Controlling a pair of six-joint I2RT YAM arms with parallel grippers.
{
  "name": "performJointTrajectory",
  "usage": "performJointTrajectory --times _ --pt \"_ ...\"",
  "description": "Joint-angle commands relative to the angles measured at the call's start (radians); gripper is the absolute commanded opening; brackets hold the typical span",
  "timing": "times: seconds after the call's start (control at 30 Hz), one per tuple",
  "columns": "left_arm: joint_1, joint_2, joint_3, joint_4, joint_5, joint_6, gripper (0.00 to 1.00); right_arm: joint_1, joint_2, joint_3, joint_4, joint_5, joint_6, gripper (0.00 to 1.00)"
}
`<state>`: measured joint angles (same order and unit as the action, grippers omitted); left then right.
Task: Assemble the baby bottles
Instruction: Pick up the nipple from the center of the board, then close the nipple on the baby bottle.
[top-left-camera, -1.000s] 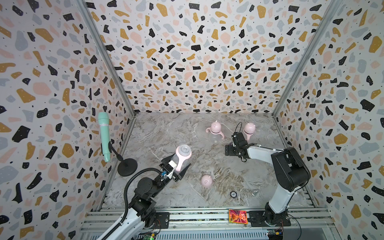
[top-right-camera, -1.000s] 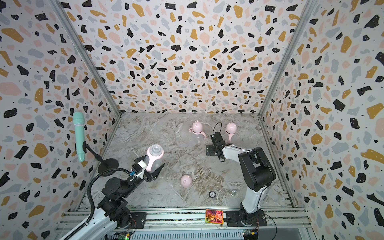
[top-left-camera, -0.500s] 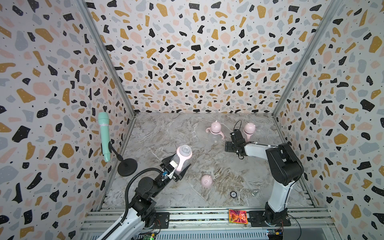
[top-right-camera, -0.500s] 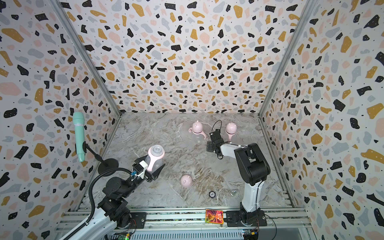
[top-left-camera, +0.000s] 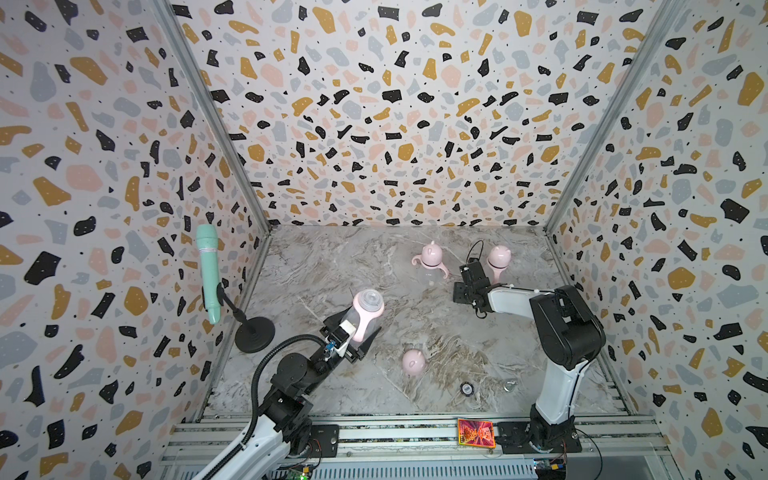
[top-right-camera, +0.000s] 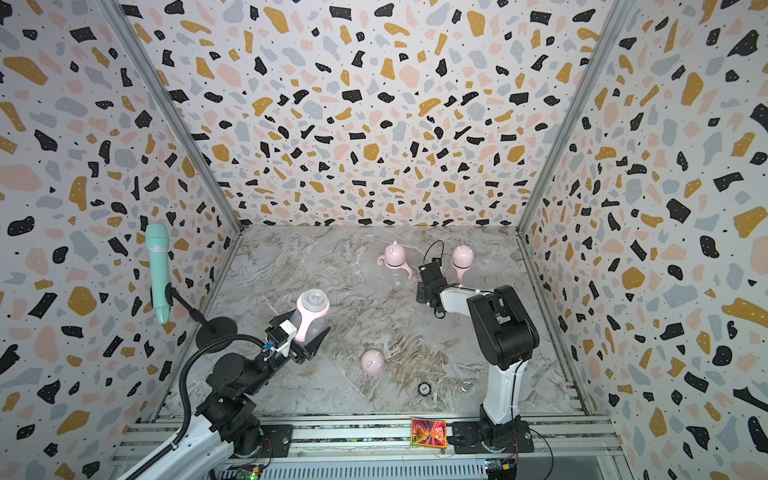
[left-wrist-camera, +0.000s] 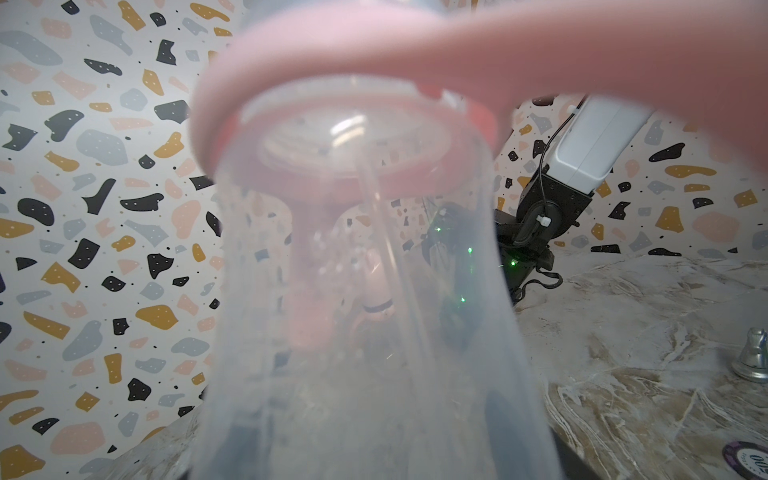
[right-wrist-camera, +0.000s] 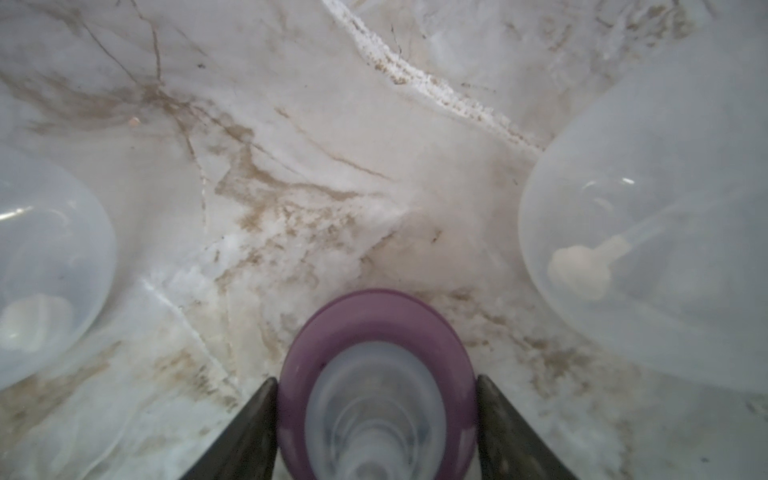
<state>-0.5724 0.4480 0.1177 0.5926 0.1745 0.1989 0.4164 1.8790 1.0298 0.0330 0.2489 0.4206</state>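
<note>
**Status of bottle station: one bottle aloft, one collar in the pinch**

I find the left claw (top-left-camera: 351, 332) clamped on the lower body of a clear bottle (top-left-camera: 361, 313). It holds the bottle clear of the table (top-left-camera: 332, 266), tilted, with the top end raised toward the back wall. A pink two-handled ring (top-left-camera: 365, 324) sits round the neck. In the left wrist view the bottle's body fills the middle and blurs most of what lies behind it.

The right claw (right-wrist-camera: 376, 379) is down at the far side of the table, between two standing bottles. In the right wrist view its two dark fingers (right-wrist-camera: 249, 428) touch opposite sides of a purple teat collar (right-wrist-camera: 374, 316), which has a pale teat (right-wrist-camera: 374, 415) inside it. I record this claw as pinching the collar. I cannot tell whether the collar rests on the table or is lifted.

The handled bottle (top-left-camera: 430, 262) stands upright to the claw's left and the second capped bottle (top-left-camera: 498, 259) to its right. Each is under a pink eared dome cap. Their clear bases show on either side of the collar in the right wrist view.

A loose dome cap (top-left-camera: 413, 361) lies on the table near the front, between the two arms. Near it, toward the right arm, lie a dark poker chip (top-left-camera: 467, 388) and a small metal piece (top-left-camera: 509, 385). A mint-green microphone (top-left-camera: 208, 270) stands on a black stand by the left wall.
</note>
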Motion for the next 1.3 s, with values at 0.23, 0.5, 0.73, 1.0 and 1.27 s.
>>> performJointTrajectory --times 0.23,0.5,0.73,1.0,1.27 --pt "-0.001 0.019 0.042 0.041 0.039 0.022 0.36 0.085 -0.357 -0.057 -0.252 -0.129 -0.084 0.33" --pt "-0.001 0.118 0.095 0.038 0.254 0.028 0.36 0.087 -0.664 0.015 -0.389 -0.624 -0.221 0.21" --pt "-0.001 0.216 0.164 -0.01 0.423 0.031 0.35 0.148 -0.762 0.198 -0.385 -1.037 -0.375 0.13" --pt "-0.001 0.259 0.235 -0.089 0.542 0.049 0.34 0.283 -0.745 0.275 -0.424 -1.039 -0.488 0.07" --pt "-0.001 0.282 0.273 -0.151 0.575 0.08 0.29 0.384 -0.733 0.278 -0.498 -0.959 -0.565 0.0"
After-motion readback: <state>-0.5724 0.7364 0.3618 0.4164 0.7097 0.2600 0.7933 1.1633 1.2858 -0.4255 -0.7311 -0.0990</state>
